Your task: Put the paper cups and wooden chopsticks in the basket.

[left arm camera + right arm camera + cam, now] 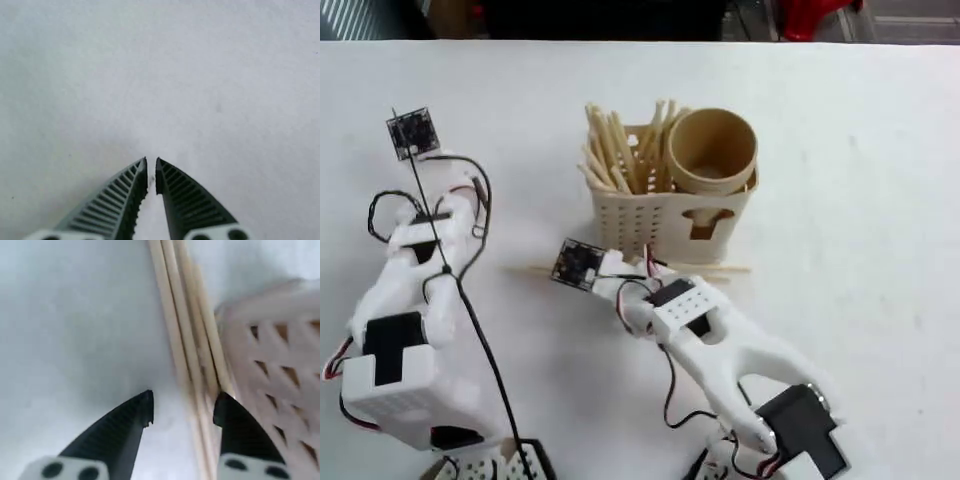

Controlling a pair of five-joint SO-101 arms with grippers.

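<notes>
Right end effector [184, 399] is spread wide over chopsticks [172, 315] laid beside the basket [280, 355]. Left end effector [151, 165] is seen nearly closed above tabletop [150, 60].

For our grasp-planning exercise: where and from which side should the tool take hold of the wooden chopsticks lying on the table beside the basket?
Probably from above, straddling them crosswise, as the open right tool sits. The thin wooden chopsticks lie flat, side by side, close along the pale latticed plastic basket; grip the end reaching past its wall, where there's room.
</notes>
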